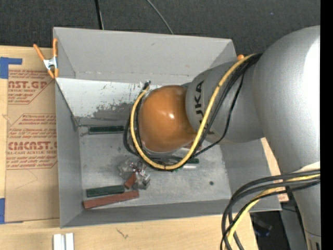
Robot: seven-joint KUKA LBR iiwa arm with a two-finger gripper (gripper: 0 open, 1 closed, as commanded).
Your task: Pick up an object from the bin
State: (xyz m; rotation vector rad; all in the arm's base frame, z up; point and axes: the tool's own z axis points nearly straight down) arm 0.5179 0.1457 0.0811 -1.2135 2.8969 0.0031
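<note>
- We see a small reddish-brown block [130, 182] on the floor of the bin [177, 189], left of the middle and toward the front. It lies tilted, and some silvery metal parts touch its upper end.
- A dark green bar [105, 191] lies flat just beside the block, on its left, and runs along the front wall.
- A reddish-brown bar [110, 201], slightly longer, lies against the green one on its front side, almost parallel to it.
- A second dark green bar [106, 130] lies flat, well apart, at the back left.
</note>
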